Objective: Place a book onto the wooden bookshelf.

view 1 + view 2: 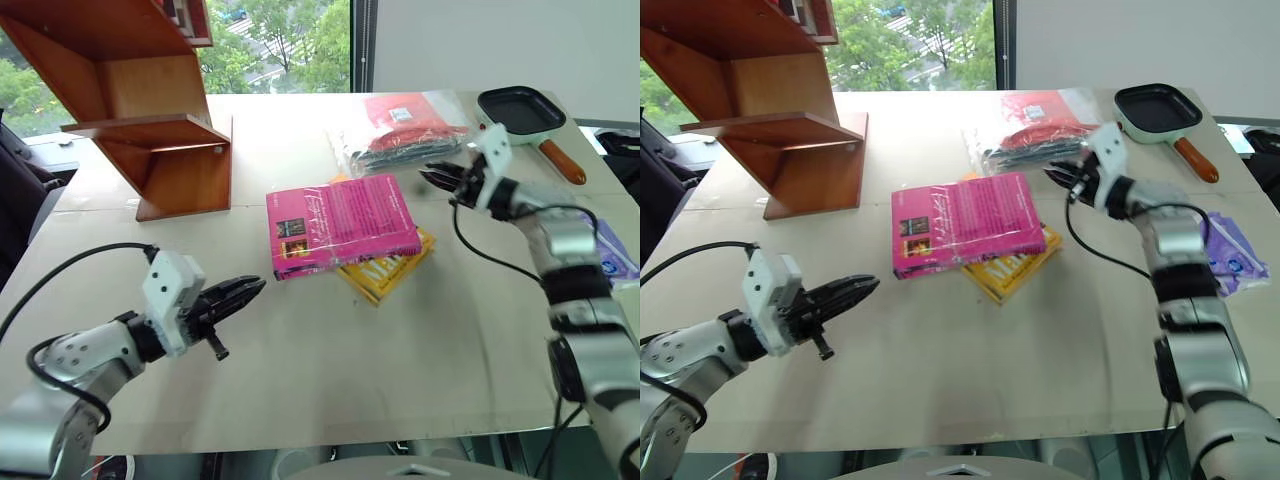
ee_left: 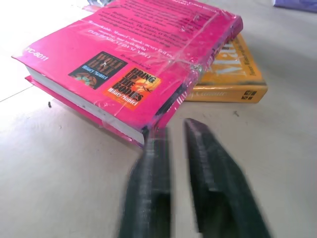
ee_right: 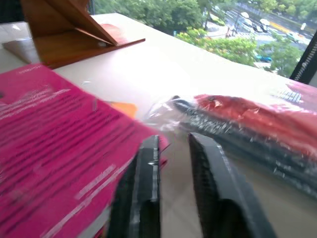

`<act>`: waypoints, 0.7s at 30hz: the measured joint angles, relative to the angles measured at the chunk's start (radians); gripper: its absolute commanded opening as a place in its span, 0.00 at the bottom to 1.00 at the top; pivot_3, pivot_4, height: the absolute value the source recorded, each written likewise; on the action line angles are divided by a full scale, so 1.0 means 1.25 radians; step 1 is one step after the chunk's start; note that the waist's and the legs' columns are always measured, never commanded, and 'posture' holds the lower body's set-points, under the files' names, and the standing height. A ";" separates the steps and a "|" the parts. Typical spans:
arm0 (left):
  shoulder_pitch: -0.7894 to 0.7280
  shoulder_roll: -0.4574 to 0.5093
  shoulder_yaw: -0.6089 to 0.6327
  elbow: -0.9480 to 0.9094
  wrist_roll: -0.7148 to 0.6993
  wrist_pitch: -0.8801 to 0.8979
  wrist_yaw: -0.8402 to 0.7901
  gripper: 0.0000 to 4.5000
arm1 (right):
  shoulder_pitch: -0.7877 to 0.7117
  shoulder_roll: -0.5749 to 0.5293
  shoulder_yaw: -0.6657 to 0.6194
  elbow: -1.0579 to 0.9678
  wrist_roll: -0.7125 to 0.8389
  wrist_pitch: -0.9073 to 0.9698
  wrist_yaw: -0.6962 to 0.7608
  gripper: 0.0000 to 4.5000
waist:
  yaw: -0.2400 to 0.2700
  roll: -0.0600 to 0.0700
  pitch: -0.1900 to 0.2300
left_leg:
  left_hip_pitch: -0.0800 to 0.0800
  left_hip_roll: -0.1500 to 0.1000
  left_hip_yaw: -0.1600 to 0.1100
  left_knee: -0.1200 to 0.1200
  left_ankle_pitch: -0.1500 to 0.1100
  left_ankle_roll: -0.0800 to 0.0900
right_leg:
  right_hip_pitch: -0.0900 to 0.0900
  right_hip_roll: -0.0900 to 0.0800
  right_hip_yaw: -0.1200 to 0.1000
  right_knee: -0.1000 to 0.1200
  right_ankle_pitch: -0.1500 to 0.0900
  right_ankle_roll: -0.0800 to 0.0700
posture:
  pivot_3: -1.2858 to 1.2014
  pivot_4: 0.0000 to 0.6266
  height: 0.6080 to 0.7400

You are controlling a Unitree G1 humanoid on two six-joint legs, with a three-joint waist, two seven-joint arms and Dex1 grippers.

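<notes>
The pink book (image 1: pixel 340 225) lies flat mid-table, wrapped in clear tape, its back cover with small dark pictures facing up. It rests partly on a yellow book (image 1: pixel 395 270). The wooden bookshelf (image 1: pixel 150 110) stands at the far left of the table. My left gripper (image 1: pixel 255 288) hovers near the table just short of the book's near-left corner, pointing at it. Its fingers (image 2: pixel 148 163) are a narrow gap apart and hold nothing. My right gripper (image 1: pixel 430 177) hangs beyond the book's far-right corner, pointing left. Its fingers (image 3: pixel 148 163) are also slightly apart and empty.
A clear plastic bag (image 1: pixel 400 130) of red and dark items lies behind the books, close to my right gripper. A black square pan (image 1: pixel 522 110) with a wooden handle sits at the far right. A purple packet (image 1: pixel 620 250) lies at the right edge. Bare tabletop (image 1: pixel 400 380) stretches in front.
</notes>
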 measured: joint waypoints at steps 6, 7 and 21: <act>0.012 0.038 0.071 -0.078 -0.084 0.069 0.013 0.93 | -0.179 0.083 0.029 0.320 -0.097 -0.132 -0.011 0.94 | -0.001 0.000 0.000 | -0.010 0.000 -0.002 0.001 0.000 -0.001 | -0.009 0.000 -0.003 0.001 0.000 0.000 | 0.52 0.24 0.85; 0.020 0.049 0.098 -0.097 -0.105 0.084 0.017 0.97 | -0.204 0.095 0.036 0.367 -0.122 -0.144 -0.018 0.98 | -0.003 0.000 0.000 | -0.010 0.000 -0.002 0.001 0.000 -0.001 | -0.009 0.000 -0.003 0.000 0.000 0.000 | 0.52 0.24 0.85; 0.076 0.061 0.212 -0.177 -0.174 0.131 0.062 1.00 | -0.324 0.149 0.033 0.487 -0.256 -0.174 -0.188 0.36 | -0.022 0.001 0.000 | -0.009 -0.001 -0.003 0.001 0.002 -0.005 | -0.010 0.000 -0.004 0.005 0.001 -0.001 | 0.52 0.24 0.85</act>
